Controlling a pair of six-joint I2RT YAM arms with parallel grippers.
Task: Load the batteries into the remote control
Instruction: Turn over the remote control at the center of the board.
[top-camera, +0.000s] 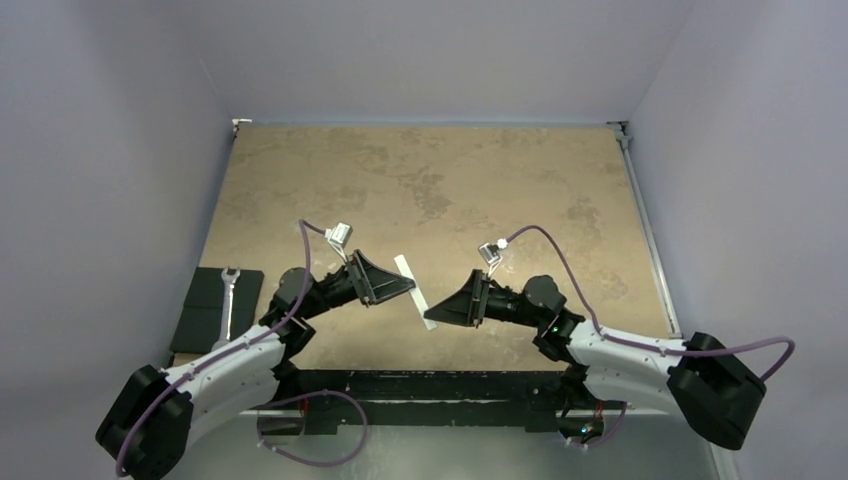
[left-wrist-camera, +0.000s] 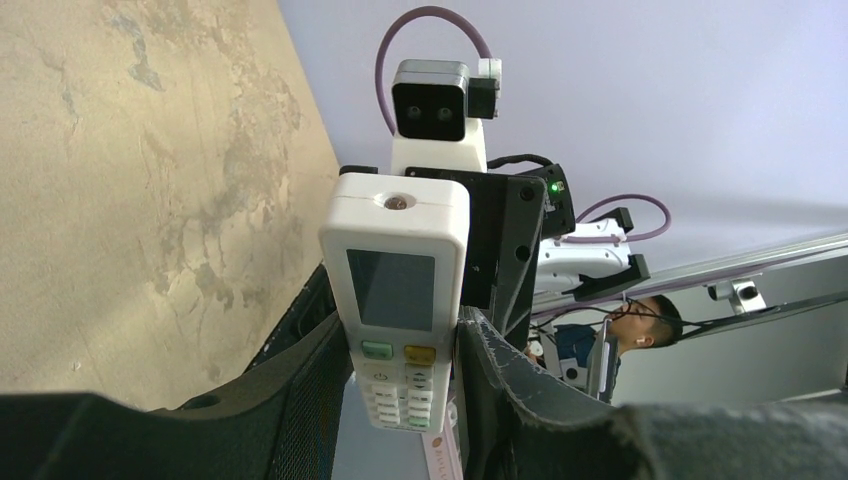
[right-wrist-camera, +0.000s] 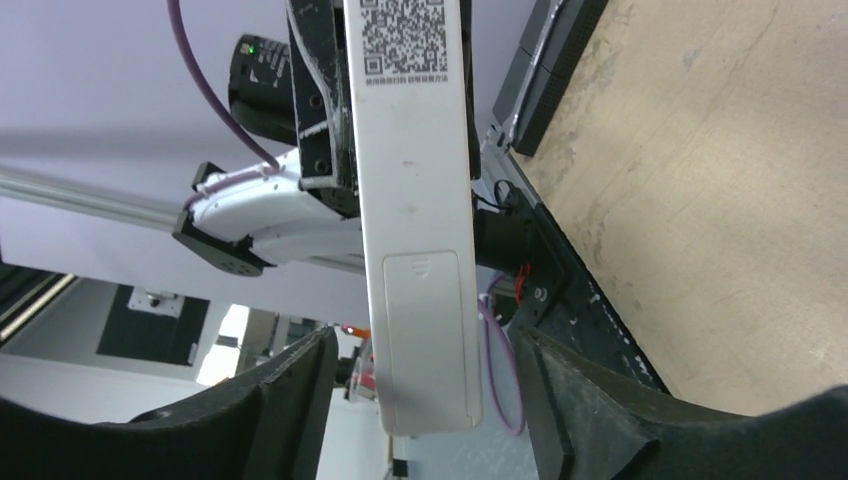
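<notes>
With our left end effector (top-camera: 408, 286) clamped on the remote control (top-camera: 413, 289), we should bring the spread-apart right end effector (top-camera: 434, 314) squarely onto its battery cover (right-wrist-camera: 426, 330).

Mottled tan bench (top-camera: 450, 190) is filling the middle of the top view. Pale lavender walls (top-camera: 420, 50) are closing it in along the far, left and right edges. A metal rail (top-camera: 648, 235) is running down the right edge. A black mat (top-camera: 200, 318) is lying at the near-left corner, with a wrench (top-camera: 230, 298) resting on it. A black strip (top-camera: 430, 383) is lining the near edge. Light is falling soft and even. In the left wrist view, a person in glasses (left-wrist-camera: 655, 318) is showing beyond the enclosure.
</notes>
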